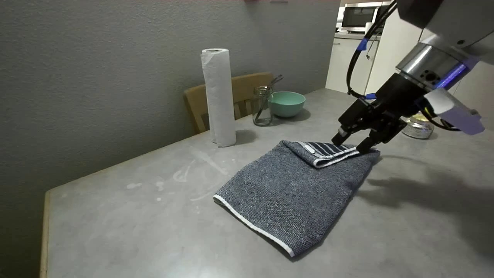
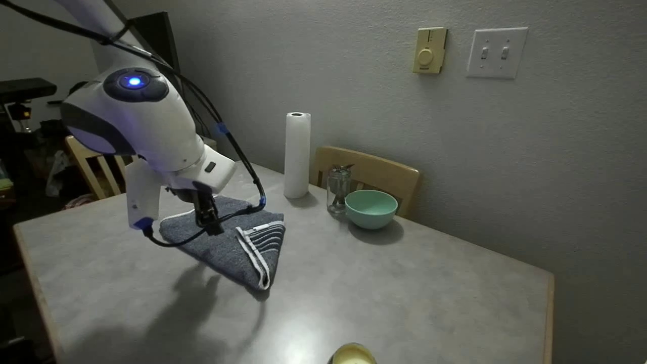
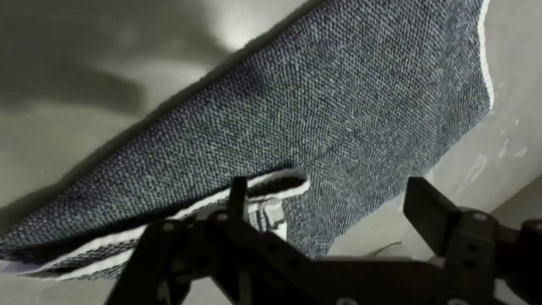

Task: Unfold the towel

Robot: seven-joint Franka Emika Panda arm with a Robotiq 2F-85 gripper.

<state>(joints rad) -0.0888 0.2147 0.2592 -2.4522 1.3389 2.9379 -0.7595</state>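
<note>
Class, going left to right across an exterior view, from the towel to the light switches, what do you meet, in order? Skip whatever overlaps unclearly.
In an exterior view: towel, paper roll, jar, bowl, wall dial, light switches.

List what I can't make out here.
Inner folds of the towel: under its top layer, every view.
Part of the striped flap: behind the pincer, wrist view.
What the tall clear jar holds: too small, both exterior views.
Microwave: right side partly behind the cable in an exterior view.
</note>
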